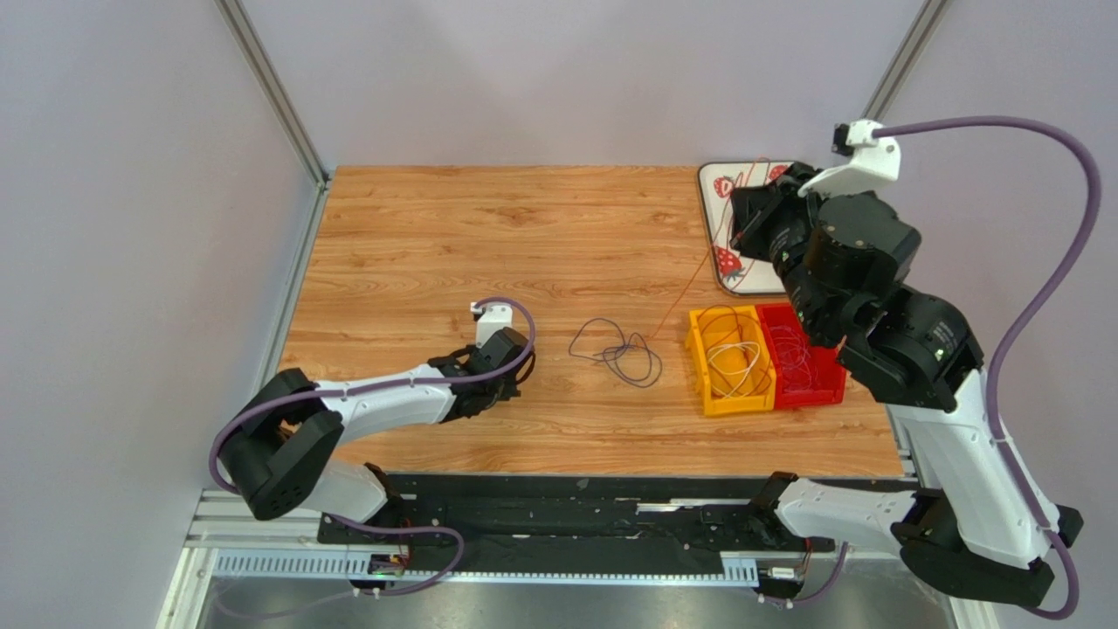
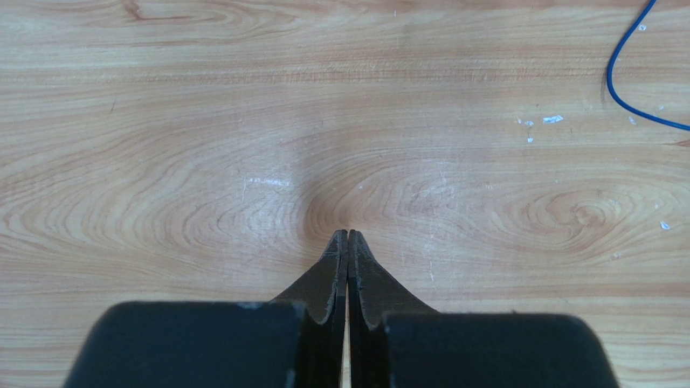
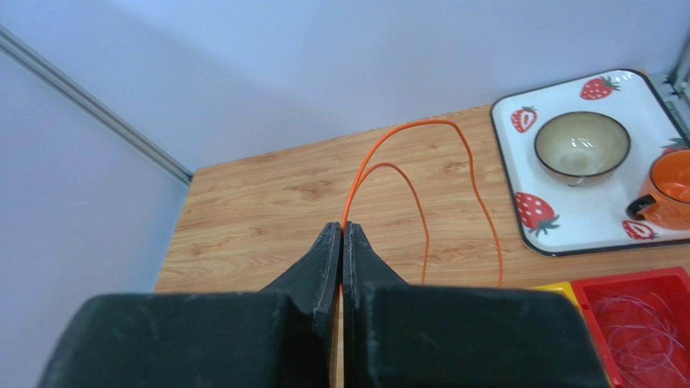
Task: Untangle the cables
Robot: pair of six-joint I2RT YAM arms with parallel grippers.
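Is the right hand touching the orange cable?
Touching. The right wrist view shows the right hand shut on the orange cable, which runs out from its tip.

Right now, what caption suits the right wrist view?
Right gripper pinches the orange cable, its loops arching over the wooden table toward the strawberry-print tray.

The left arm (image 1: 381, 400) lies low, stretched out over the near left part of the tabletop (image 1: 433, 236). The left gripper (image 2: 348, 242) is close above the tabletop and points toward its middle. Its two fingers are pressed tight together with nothing between them. The right arm (image 1: 958, 433) stands tall at the near right edge of the tabletop and bends over toward its far right corner. The right gripper (image 3: 342, 234) is high above the tabletop, its fingers squeezed together on a thin orange cable (image 3: 453, 133).
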